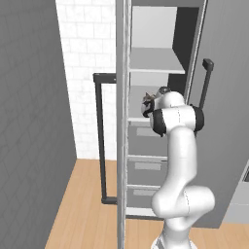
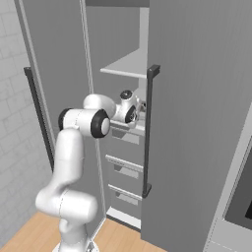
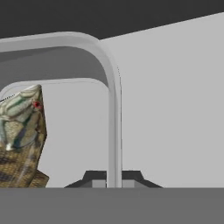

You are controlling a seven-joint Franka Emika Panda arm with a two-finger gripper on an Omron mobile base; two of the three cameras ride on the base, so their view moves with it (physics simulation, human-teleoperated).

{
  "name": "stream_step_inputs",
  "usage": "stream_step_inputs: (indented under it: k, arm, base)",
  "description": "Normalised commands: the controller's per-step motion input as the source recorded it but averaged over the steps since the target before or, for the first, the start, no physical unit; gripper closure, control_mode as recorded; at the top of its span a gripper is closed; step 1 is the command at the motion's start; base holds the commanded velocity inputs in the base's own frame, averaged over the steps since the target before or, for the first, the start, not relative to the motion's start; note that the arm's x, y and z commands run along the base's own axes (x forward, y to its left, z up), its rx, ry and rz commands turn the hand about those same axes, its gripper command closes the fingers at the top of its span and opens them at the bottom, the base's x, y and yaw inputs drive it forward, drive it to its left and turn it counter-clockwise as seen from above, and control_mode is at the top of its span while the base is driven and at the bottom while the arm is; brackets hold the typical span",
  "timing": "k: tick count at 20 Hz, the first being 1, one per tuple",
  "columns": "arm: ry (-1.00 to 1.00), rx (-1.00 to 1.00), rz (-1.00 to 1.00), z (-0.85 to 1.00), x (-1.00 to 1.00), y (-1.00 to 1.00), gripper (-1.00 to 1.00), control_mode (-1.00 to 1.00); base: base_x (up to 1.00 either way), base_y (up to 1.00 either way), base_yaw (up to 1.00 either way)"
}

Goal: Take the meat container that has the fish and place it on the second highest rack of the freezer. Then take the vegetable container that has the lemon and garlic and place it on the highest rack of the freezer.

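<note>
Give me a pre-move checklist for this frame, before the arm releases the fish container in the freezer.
1. Freezer door open: ok.
2. Gripper closed on the container rim: ok; the rim passes between the fingertips.
3. Fish lying in the container: ok.
4. Arm reaching in at the second shelf from the top, under the top shelf: ok.
5. Container resting flat on that shelf: cannot tell.
6. Lemon and garlic container located: cannot tell.
</note>
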Motion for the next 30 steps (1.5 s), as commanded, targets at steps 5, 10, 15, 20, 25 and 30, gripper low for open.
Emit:
stream_step_inputs:
  k: [5, 10, 15, 20, 25, 30]
  arm:
    - [0.0, 0.0, 0.0, -0.07, 0.38, -0.11, 1.0, -1.0]
    - [0.0, 0.0, 0.0, -0.19, 0.24, -0.03, -1.0, -1.0]
    - [-0.28, -0.01, 0.0, -0.8, 0.0, 0.01, -1.0, -1.0]
    - [-0.18, 0.0, 0.0, -0.44, -0.1, 0.01, -1.0, -1.0]
    - [-0.05, 0.0, -0.01, -0.02, -0.68, 0.0, -1.0, -1.0]
    - [0.0, 0.0, 0.0, 0.12, -0.98, 0.07, -1.0, -1.0]
  base:
    - [0.0, 0.0, 0.0]
    - [0.0, 0.0, 0.0]
    - [0.0, 0.0, 0.0]
    - [0.0, 0.0, 0.0]
    - [0.0, 0.0, 0.0]
    - [0.0, 0.0, 0.0]
